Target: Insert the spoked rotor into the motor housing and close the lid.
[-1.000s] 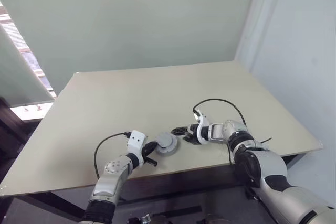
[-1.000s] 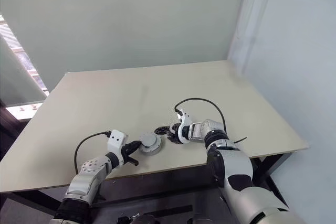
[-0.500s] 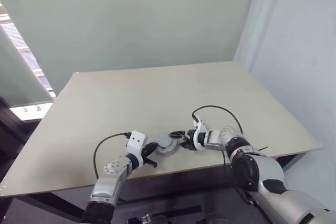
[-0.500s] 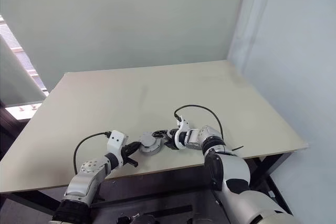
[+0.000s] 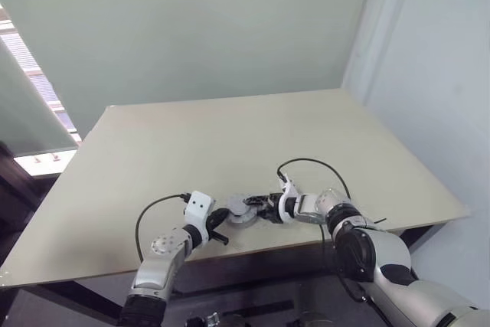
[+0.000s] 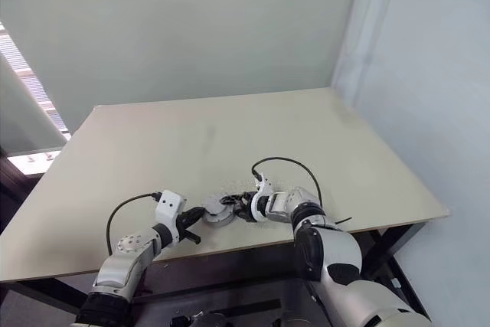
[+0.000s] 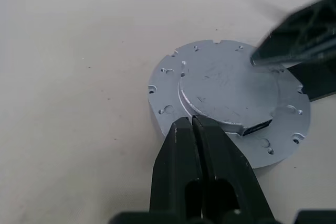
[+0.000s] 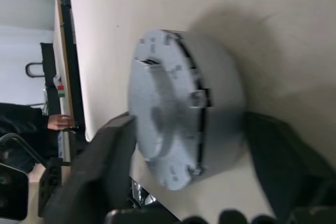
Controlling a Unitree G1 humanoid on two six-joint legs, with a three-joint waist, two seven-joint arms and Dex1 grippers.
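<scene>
The round grey motor housing (image 5: 242, 210) sits near the table's front edge, with its lid (image 7: 228, 90) lying flat on top. The spoked rotor is hidden. My left gripper (image 7: 191, 124) is shut, and its tips touch the housing's near rim from the left. From the right, my right gripper (image 5: 260, 206) straddles the housing (image 8: 178, 108). Its jaws are apart, one finger (image 8: 105, 166) over the lid's face and the other (image 8: 283, 166) low beside the housing wall. I cannot tell whether either finger presses on it.
The beige table (image 5: 230, 135) stretches wide behind the housing, and its front edge (image 5: 253, 249) runs just below both grippers. A black cable (image 5: 314, 163) loops over the right wrist. Another cable (image 5: 149, 216) arcs over the left.
My right gripper has moved left from beside the housing until its jaws straddle it, and they have narrowed. The left gripper and the housing have stayed in place.
</scene>
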